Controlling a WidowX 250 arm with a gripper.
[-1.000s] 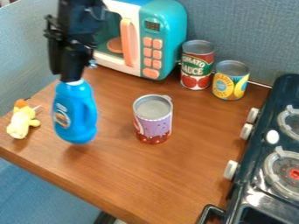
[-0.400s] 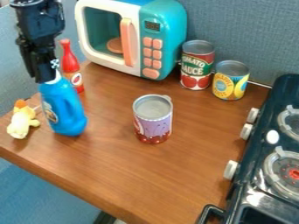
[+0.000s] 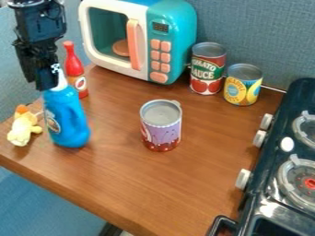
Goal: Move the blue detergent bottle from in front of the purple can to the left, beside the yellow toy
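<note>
The black gripper (image 3: pixel 49 83) hangs at the upper left, pointing down at the white cap of a blue bottle (image 3: pixel 67 120). The cap shows beside its right side. The bottle is upright near the table's left side, its label turned left. To its left lies a small yellow plush toy (image 3: pixel 23 126) with an orange top. Behind the bottle stands a red bottle (image 3: pixel 75 73), partly covered by the gripper and the blue bottle. A purple and red can (image 3: pixel 161 129) with a grey top stands mid-table, to the right of the blue bottle.
A teal and white toy microwave (image 3: pixel 172 41) stands at the back. Right of it are a tomato sauce can (image 3: pixel 207 69) and a yellow can (image 3: pixel 242 87). A dark toy stove (image 3: pixel 265 170) lines the right edge of the wooden table (image 3: pixel 135 193).
The gripper and blue bottle have moved left and back, uncovering the red bottle. Most recently the blue bottle has dropped slightly relative to the gripper, and more of its white cap shows.
</note>
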